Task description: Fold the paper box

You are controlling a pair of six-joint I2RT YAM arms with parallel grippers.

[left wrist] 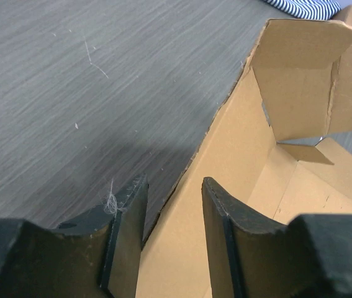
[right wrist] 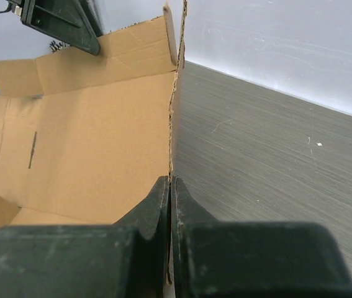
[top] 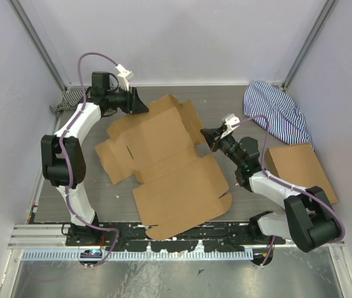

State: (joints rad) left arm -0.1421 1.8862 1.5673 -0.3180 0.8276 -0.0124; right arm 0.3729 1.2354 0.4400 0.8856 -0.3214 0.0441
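Note:
The paper box is a brown cardboard sheet spread across the middle of the table, with its rear panels partly raised. My left gripper is at the middle of the sheet's far edge. In the left wrist view the left gripper is open, and the cardboard's raised edge runs through the gap without being pinched. My right gripper is at the right side flap. In the right wrist view the right gripper is shut on that upright flap's thin edge.
A second brown cardboard box lies at the right, beside the right arm. A blue striped cloth is bunched at the back right. Another striped cloth sits in the back left corner. Walls close in three sides.

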